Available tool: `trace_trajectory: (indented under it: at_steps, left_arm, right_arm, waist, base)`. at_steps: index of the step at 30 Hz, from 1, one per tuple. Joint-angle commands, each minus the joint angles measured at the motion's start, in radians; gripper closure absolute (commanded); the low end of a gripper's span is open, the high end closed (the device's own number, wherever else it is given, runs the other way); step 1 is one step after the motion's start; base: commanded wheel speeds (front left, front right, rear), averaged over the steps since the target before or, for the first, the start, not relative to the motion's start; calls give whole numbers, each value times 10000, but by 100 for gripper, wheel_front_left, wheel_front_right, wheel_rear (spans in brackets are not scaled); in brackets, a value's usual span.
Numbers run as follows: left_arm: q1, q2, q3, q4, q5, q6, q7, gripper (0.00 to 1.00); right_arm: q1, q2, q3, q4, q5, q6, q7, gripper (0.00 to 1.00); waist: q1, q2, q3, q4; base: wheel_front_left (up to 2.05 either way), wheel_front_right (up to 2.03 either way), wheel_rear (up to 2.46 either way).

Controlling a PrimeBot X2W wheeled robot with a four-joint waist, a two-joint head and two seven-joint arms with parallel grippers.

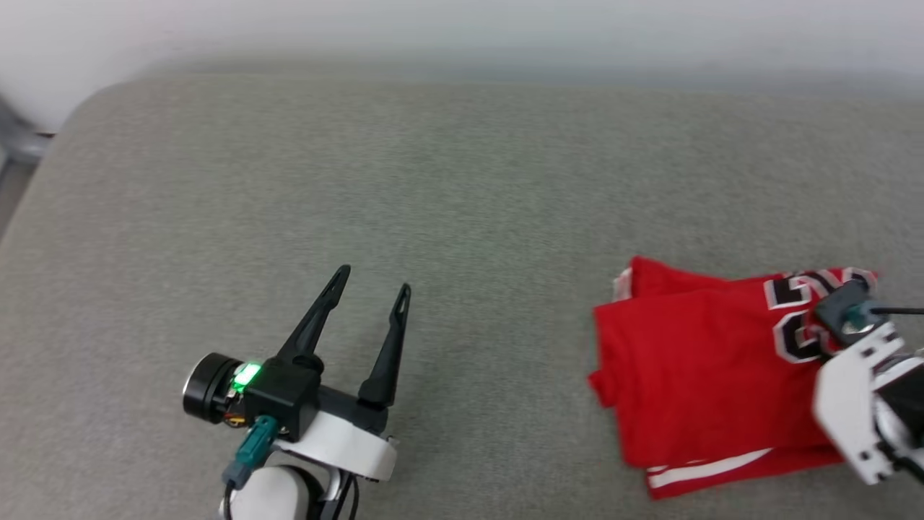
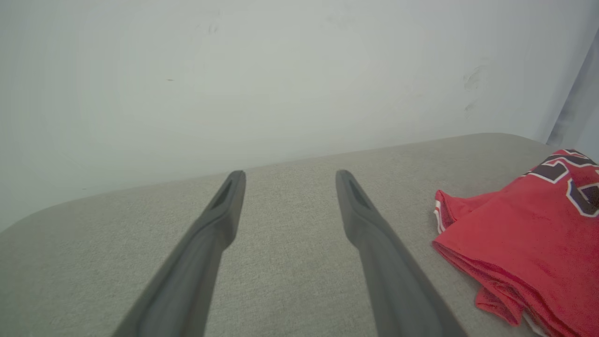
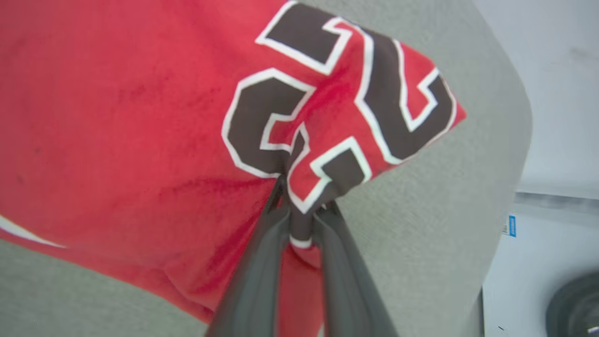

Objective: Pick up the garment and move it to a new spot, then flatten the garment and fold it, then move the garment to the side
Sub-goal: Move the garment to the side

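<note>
The garment (image 1: 700, 361) is a red jersey, folded into a compact stack at the right of the grey padded surface (image 1: 462, 180), with a white stripe along its near edge. In the right wrist view my right gripper (image 3: 304, 201) is shut on the garment (image 3: 140, 117), pinching a bunched fold on the black-and-white lettering. In the head view the right wrist (image 1: 859, 390) covers that fold. My left gripper (image 1: 375, 278) hovers open at the lower left, well apart from the cloth. Its fingers (image 2: 224, 220) hold nothing, and the garment (image 2: 529, 234) lies to their right.
The padded surface has a rounded corner at the far left (image 1: 94, 101) and a pale wall (image 2: 281, 70) behind it. In the right wrist view its edge (image 3: 510, 187) drops to a light floor with a dark round object (image 3: 575, 304).
</note>
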Motion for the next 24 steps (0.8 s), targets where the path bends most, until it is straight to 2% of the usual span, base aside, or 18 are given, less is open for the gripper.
trace_trajectory:
  at_steps: [1, 3, 6, 8, 13, 19, 24]
  left_arm:
    - [-173, 49, -120, -45, 49, -20, -46, 0]
    - [-330, 91, -326, -105, 64, -20, -46, 0]
    - [-579, 196, -702, -164, 117, -20, -38, 0]
    - [-751, 249, -883, -247, 146, -20, -35, 0]
    - [-1288, 477, -1320, -596, 221, -20, -35, 0]
    - [-2049, 743, -1717, -1110, 363, -20, -35, 0]
    - [-2566, 1044, -1897, -1674, 524, -20, -35, 0]
  right_arm:
    - [-193, -332, 33, -1, -54, -18, -106, 100]
    - [-339, -971, 91, 145, -4, -16, -233, 100]
    - [-501, -1403, -292, 673, 409, -18, -434, 100]
    - [-666, -1948, -411, 1020, 302, -18, -697, 100]
    - [-1203, -2615, -728, 1951, 0, -18, -1837, 100]
    - [-1996, -2579, -1248, 3429, -581, -18, -3143, 100]
    - [-2937, -2205, -1625, 4787, -1319, -19, -4217, 100]
  waist:
    - [0, 0, 337, -560]
    - [0, 0, 551, -913]
    - [0, 0, 844, -1403]
    - [0, 0, 1058, -1694]
    - [0, 0, 1756, -2267]
    - [0, 0, 2656, -2636]
    - [0, 0, 3499, -3004]
  base:
    - [0, 0, 0]
    - [0, 0, 0]
    - [0, 0, 0]
    - [0, 0, 0]
    - [0, 0, 0]
    - [0, 0, 0]
    - [0, 0, 0]
